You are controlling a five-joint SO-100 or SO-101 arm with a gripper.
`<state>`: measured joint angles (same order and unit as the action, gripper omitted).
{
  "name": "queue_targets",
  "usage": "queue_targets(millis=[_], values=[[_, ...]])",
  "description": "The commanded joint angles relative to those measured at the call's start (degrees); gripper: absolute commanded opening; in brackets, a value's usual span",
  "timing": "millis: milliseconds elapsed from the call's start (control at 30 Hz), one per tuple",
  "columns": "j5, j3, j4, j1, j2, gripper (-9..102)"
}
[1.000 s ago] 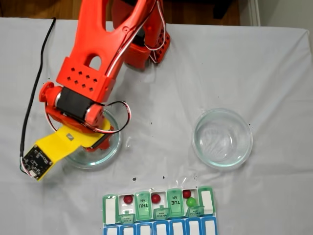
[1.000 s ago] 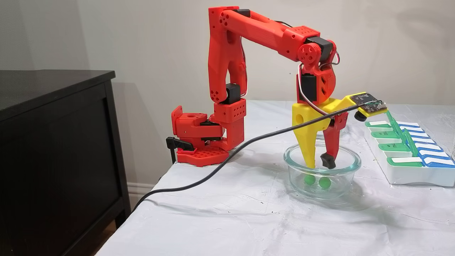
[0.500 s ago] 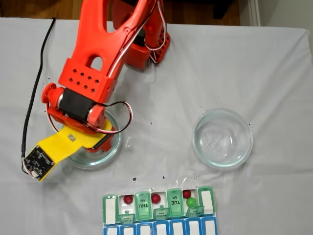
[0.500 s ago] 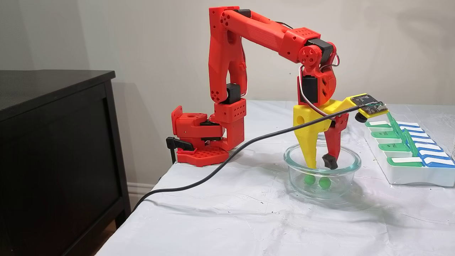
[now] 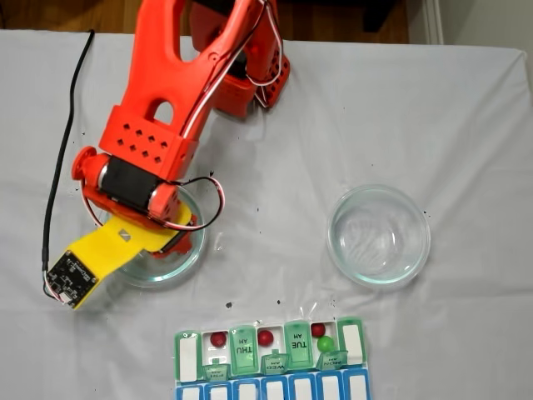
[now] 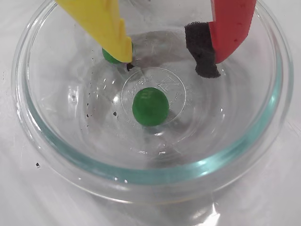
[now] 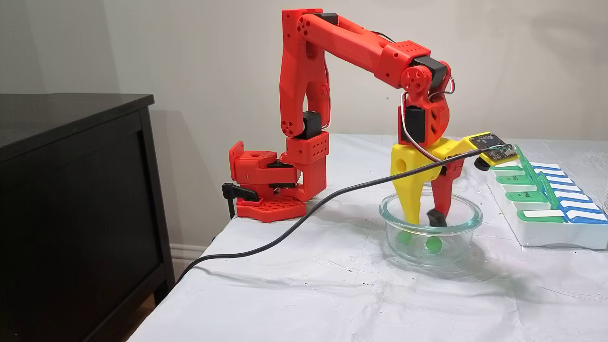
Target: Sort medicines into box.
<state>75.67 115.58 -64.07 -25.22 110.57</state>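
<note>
White cloth-covered table (image 7: 294, 294). Gripper (image 6: 167, 63) was lowered into the glass dish (image 6: 42, 136), jaws parted, grasping nothing. One green ball (image 6: 150, 106) lay just below the fingertips at dish centre; a second green ball (image 6: 110, 56) sat partly hidden behind the yellow finger (image 6: 106, 26). Pill organizer (image 5: 271, 354) stood apart from the gripper, holding three red balls (image 5: 218, 339) and one green

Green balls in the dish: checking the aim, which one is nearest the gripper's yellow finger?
The green ball half hidden behind the yellow finger; the other lies apart at the dish's centre.
</note>
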Motion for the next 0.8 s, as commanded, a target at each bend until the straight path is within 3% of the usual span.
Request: queue_targets(millis=[0,333,767], values=[[0.3,-1.8,-0.4,-0.6,1.8,24],[2.3,-4.4,-6.4,-1.6,1.8,27],[13.6,-10.4,-13.2,-4.1,-4.0,26]])
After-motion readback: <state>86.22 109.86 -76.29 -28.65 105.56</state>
